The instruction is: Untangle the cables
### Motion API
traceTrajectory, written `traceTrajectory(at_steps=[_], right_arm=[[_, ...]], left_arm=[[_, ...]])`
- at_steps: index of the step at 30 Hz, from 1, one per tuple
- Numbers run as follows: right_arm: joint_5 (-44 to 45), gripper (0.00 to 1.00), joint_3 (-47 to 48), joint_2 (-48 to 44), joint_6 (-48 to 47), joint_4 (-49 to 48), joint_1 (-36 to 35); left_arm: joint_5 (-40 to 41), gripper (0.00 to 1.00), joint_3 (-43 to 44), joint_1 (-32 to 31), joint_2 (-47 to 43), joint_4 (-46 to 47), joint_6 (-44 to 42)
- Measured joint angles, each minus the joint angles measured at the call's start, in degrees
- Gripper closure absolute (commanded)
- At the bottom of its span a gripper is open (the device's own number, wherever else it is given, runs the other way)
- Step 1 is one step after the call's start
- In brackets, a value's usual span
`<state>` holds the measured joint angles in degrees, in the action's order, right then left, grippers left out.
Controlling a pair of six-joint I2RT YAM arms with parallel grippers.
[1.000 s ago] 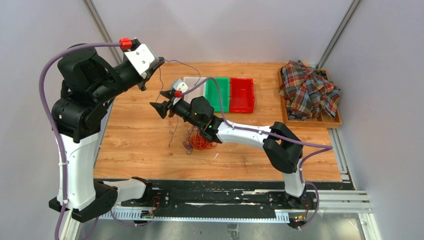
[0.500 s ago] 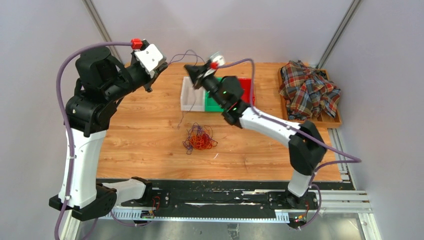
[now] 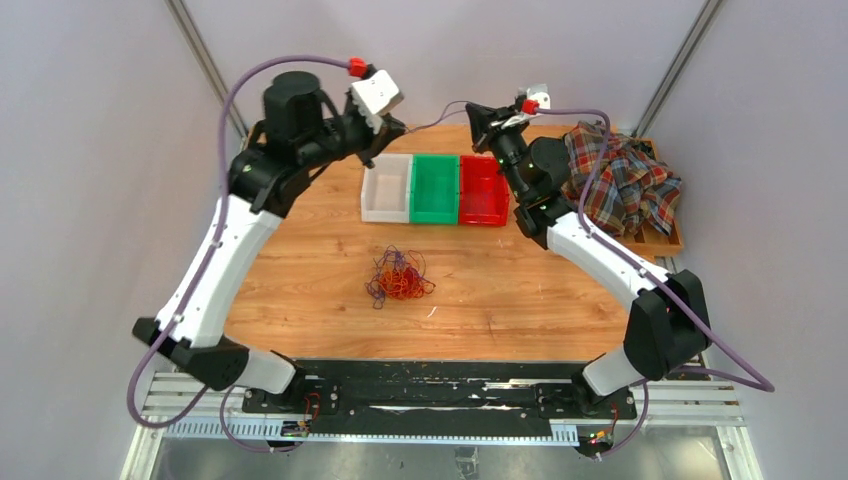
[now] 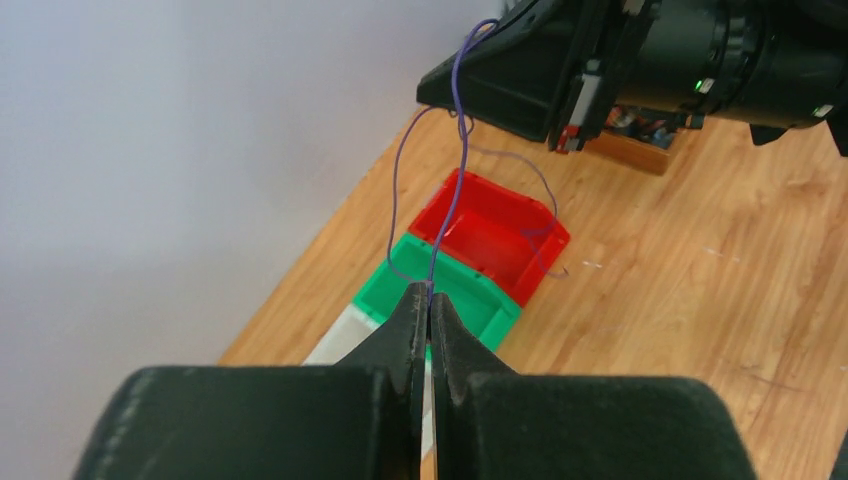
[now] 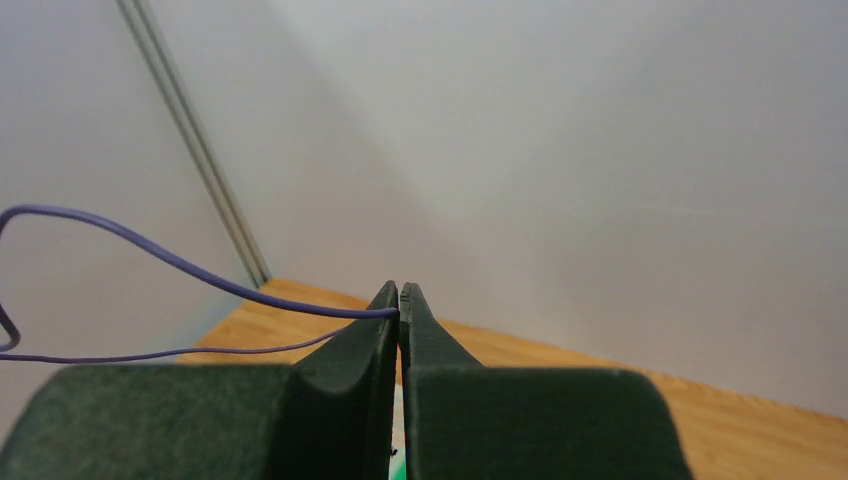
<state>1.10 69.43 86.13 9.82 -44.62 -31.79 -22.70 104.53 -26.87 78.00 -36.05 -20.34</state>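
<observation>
- The thin purple cable (image 4: 455,200) is up in the air with both arms on it. The left gripper (image 4: 428,310) has its black jaws pressed flat together on one part. The right gripper (image 5: 399,305) is clamped on another, and the strand leaves its tips to the left in the right wrist view.
- The cable's long axis runs roughly left to right between the two grippers, high over the far side of the wooden table (image 3: 300,260).
- It isn't taut. It loops and kinks close to the right gripper, and a loose tail hangs over the red plastic bin (image 4: 490,235).
- The tangled bunch of red, orange and purple cables (image 3: 400,277) sits on the table on the near side of the bins. It's well below both grippers and about midway between the arms.
- From above, the left gripper looks a touch nearer to the bunch.
- No strand visibly runs from the purple cable down to the bunch, so it looks pulled free. It's thin enough that that's hard to swear to.
- Best guess at the next bit: park the purple cable, then one arm comes down and back toward the bases for another strand.
- Further out, a white plastic bin (image 3: 388,187) and a green plastic bin (image 3: 434,188) line up with the red one. A crumpled plaid shirt (image 3: 620,175) is piled in a wooden tray (image 3: 630,244) at far right.
</observation>
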Motion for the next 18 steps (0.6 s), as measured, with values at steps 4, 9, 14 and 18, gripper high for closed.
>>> traceTrajectory(at_steps=[4,9,14,18], right_arm=[[-0.04,1.0,-4.33,-0.37,1.16,1.75,3.82],[-0.79,0.99,-7.19,-0.31,2.67,2.05,7.43],[-2.36,0.99,-7.13,0.55,4.9,1.18,10.6],[-4.2,0.99,-4.26,2.97,6.51,1.44,11.93]], left_arm=[[0.04,1.0,2.25,-3.34,7.78,2.4,1.99],[0.46,1.0,8.48,-5.46,17.42,3.65,4.0],[0.94,1.0,14.99,-6.49,23.08,4.2,5.29],[1.01,1.0,17.33,-6.64,23.87,4.94,5.68]])
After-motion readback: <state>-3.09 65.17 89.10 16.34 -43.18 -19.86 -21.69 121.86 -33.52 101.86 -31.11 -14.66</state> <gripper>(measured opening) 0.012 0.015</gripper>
